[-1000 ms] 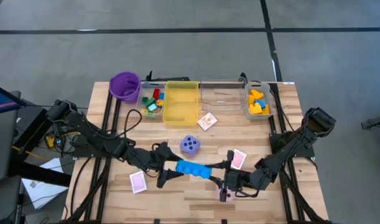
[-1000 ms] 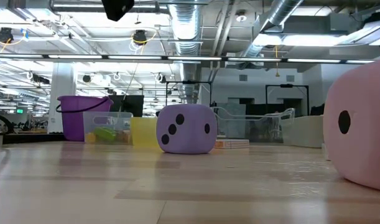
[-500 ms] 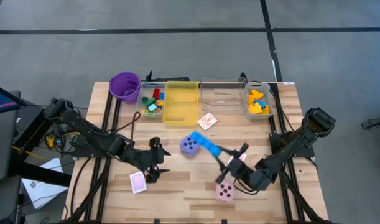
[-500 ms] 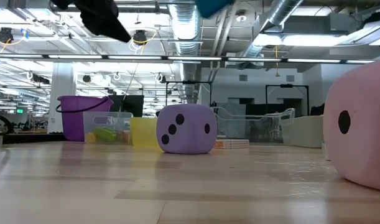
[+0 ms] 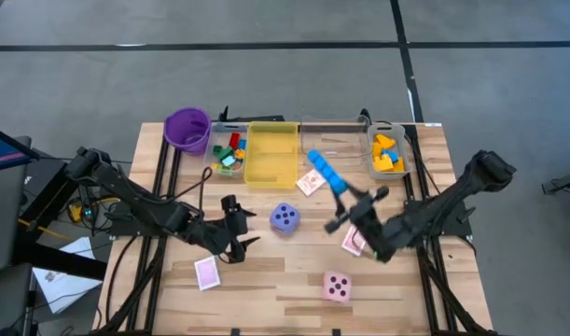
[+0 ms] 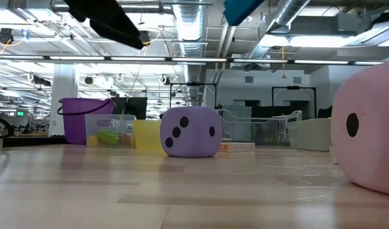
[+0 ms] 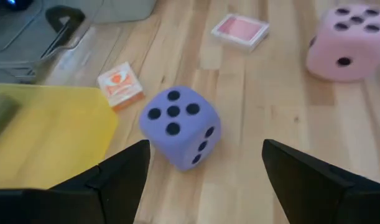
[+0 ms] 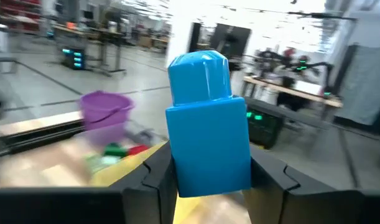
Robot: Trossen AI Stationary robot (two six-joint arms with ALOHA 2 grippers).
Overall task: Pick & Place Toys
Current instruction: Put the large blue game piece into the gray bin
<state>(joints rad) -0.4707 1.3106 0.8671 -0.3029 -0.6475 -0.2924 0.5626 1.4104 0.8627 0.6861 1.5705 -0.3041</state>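
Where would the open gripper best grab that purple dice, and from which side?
Probably from above, fingers on two opposite flat sides of the purple die. It sits flat and free on the table, nothing touching it, and the open left gripper already waits beside it, while the right gripper holds a blue brick.

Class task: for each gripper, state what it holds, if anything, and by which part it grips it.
The right gripper grips the long blue brick by its lower end. The left gripper is open beside the purple die, holding nothing.

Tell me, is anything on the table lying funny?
Nothing is spilled or broken. The card box beside the yellow bin lies crooked, and the right hand holds a blue brick tilted in the air.
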